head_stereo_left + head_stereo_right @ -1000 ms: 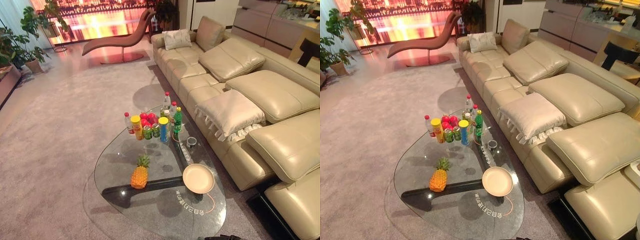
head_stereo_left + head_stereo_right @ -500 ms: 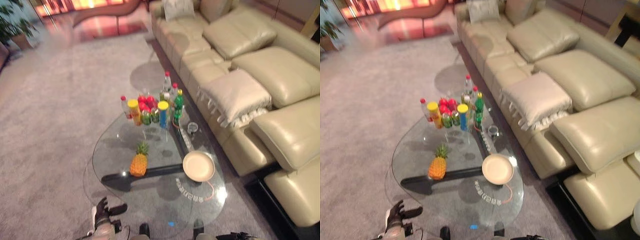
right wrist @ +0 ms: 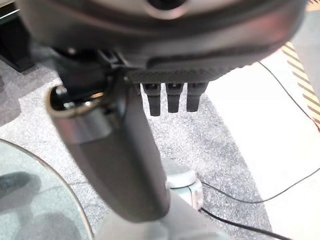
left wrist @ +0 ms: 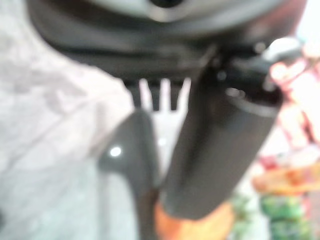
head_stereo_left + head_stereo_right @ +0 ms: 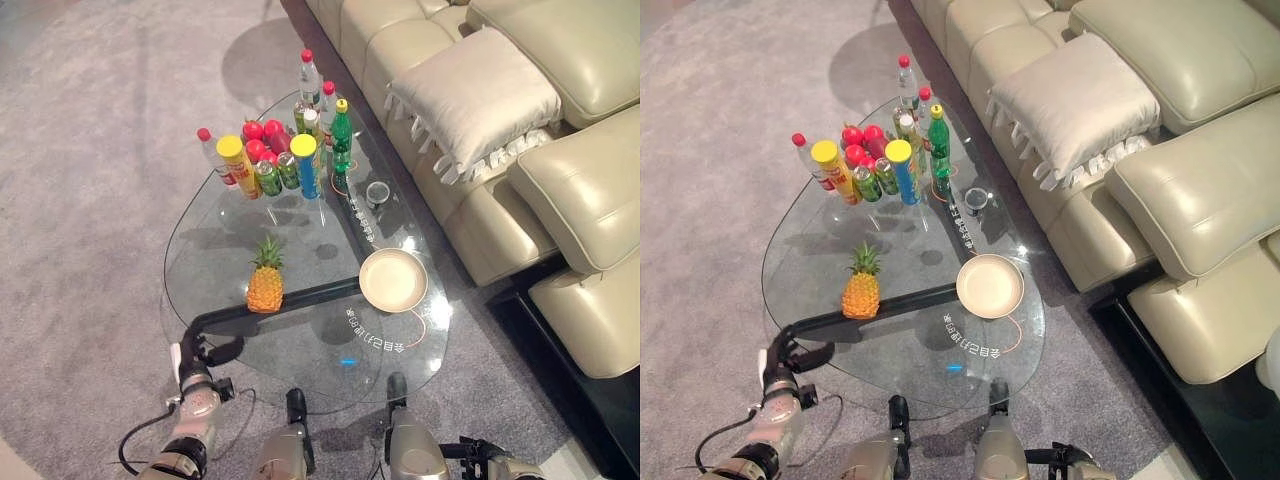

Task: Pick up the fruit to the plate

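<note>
Left eye view: left hand [image 5: 197, 352] low beside the glass table [image 5: 210, 255], fingers relaxed, empty.

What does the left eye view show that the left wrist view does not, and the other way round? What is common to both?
The left eye view adds the whole glass table, the empty plate near its sofa-side edge, the sofa and the bottles. The left wrist view adds a close look at the fingers of the left hand: straight, holding nothing. Both share that hand, the pineapple beyond it and the green cans farther off.
</note>
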Tool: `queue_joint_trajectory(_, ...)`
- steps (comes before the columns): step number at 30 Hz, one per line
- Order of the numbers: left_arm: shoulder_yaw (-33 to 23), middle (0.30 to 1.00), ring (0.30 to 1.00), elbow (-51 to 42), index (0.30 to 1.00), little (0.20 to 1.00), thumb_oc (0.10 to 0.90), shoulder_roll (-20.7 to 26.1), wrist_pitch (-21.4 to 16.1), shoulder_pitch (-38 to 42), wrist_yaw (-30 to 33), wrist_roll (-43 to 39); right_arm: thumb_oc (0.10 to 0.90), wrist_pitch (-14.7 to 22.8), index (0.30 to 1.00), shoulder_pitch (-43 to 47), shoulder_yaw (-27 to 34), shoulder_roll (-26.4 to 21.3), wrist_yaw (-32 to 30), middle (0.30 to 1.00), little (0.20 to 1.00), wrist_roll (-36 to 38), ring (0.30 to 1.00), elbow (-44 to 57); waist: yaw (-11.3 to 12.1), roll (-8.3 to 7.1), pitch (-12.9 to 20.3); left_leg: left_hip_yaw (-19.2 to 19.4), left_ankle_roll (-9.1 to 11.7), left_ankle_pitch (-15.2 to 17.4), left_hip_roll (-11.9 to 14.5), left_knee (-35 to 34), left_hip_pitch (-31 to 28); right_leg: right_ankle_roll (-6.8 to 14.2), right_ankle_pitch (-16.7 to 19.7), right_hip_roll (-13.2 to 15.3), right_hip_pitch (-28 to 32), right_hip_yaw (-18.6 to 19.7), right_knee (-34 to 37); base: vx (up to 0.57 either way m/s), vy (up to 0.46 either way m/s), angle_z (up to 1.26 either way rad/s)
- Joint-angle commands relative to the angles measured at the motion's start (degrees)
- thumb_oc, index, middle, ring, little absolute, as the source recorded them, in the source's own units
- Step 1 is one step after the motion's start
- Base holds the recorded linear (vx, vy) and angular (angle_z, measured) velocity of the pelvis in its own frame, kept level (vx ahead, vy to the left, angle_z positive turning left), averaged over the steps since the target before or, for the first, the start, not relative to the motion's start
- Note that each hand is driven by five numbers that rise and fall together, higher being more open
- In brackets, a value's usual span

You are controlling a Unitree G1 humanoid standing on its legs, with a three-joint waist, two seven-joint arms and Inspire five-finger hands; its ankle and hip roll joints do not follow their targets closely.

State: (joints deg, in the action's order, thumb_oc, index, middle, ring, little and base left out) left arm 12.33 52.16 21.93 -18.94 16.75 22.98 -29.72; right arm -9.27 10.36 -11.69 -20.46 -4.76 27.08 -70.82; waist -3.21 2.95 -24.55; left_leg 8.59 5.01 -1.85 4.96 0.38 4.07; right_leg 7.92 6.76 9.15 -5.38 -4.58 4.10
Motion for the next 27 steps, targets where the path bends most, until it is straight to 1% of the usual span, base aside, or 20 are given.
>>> queue_joint_trajectory(1, -2.13, 0.900, 0.900, -0.51, 0.900, 0.900, 0.800, 2.69, -1.03, 5.09, 2.19, -0.44, 0.800, 0.49, 0.900, 0.45, -2.89, -0.54, -0.62, 0.900, 0.900, 2.51, 0.900, -0.04, -0.88, -2.13, -0.87, -1.28, -2.99, 5.81, -6.47, 8.59, 5.07, -2.33, -8.83, -4.69, -2.16, -0.91, -8.84, -0.10, -0.028, 0.00)
queue_joint_trajectory(2, -1.84, 0.900, 0.900, -3.14, 0.900, 0.900, 0.800, 4.61, 0.38, 8.22, 3.37, -0.57, 0.800, 1.12, 0.900, 1.52, -3.63, -0.72, -0.99, 0.900, 0.900, 3.76, 0.900, 0.56, -0.82, -2.40, -2.47, -0.64, -2.94, 5.80, -6.43, 9.77, 6.62, -2.50, -8.53, -4.52, -3.43, -1.08, -9.44, -0.08, -0.024, -0.01)
queue_joint_trajectory(5, -1.76, 0.900, 0.900, -4.92, 0.900, 0.900, 0.800, 6.89, 1.76, 11.89, 4.09, -0.67, 0.800, 2.02, 0.900, 2.60, -4.42, -0.84, -1.20, 0.900, 0.900, 4.70, 0.900, 0.89, -0.74, -2.52, -4.08, 0.14, -2.86, 5.69, -6.32, 10.74, 8.14, -2.62, -8.23, -4.36, -4.85, -1.38, -10.08, -0.08, -0.018, -0.01)
queue_joint_trajectory(8, -1.64, 0.900, 0.900, -6.20, 0.900, 0.900, 0.800, 8.88, 2.80, 15.24, 4.79, -1.33, 0.800, 2.14, 0.900, 3.63, -5.25, -1.05, -1.42, 0.900, 0.900, 5.84, 0.900, 1.30, -0.71, -2.68, -5.24, 0.83, -2.79, 5.73, -6.23, 11.86, 9.58, -2.84, -8.02, -4.29, -6.33, -1.76, -10.84, -0.05, -0.017, 0.01)
queue_joint_trajectory(9, -1.69, 0.900, 0.900, -7.12, 0.900, 0.900, 0.800, 9.74, 3.67, 16.66, 5.04, -1.43, 0.800, 2.08, 0.900, 3.87, -5.54, -1.13, -1.46, 0.900, 0.900, 6.17, 0.900, 1.60, -0.76, -2.77, -5.24, 1.09, -2.74, 5.78, -6.15, 12.59, 10.72, -2.93, -7.96, -4.27, -7.50, -1.93, -11.39, 0.00, 0.000, 0.00)
queue_joint_trajectory(15, -1.10, 0.900, 0.900, -8.98, 0.900, 0.900, 0.800, 11.43, 5.10, 19.66, 5.20, -0.82, 0.800, 1.72, 0.900, 4.62, -5.96, -1.46, -1.55, 0.900, 0.900, 7.17, 0.900, 1.90, -0.88, -3.13, -5.24, 1.50, -2.57, 5.73, -6.03, 14.52, 13.72, -3.26, -7.78, -4.20, -10.50, -2.45, -12.94, 0.00, -0.004, 0.02)
queue_joint_trajectory(17, -0.85, 0.900, 0.900, -9.93, 0.900, 0.900, 0.800, 12.08, 6.10, 20.77, 5.17, -0.86, 0.800, 1.56, 0.900, 4.91, -6.34, -1.68, -1.69, 0.900, 0.900, 7.43, 0.900, 2.18, -0.88, -3.24, -5.24, 1.66, -2.53, 5.66, -5.94, 15.01, 14.78, -3.34, -7.76, -4.22, -11.65, -2.56, -13.48, 0.00, 0.000, 0.00)
queue_joint_trajectory(27, 0.24, 0.900, 0.900, -10.92, 0.900, 0.900, 0.800, 13.31, 8.41, 24.03, 5.41, -1.32, 0.800, 1.72, 0.900, 5.35, -7.36, -2.21, -2.01, 0.900, 0.900, 7.55, 0.900, 3.29, -1.22, -3.92, -5.24, 2.27, -2.47, 5.56, -5.51, 17.33, 20.15, -3.43, -7.65, -4.34, -17.78, -2.82, -16.21, 0.00, 0.006, 0.02)
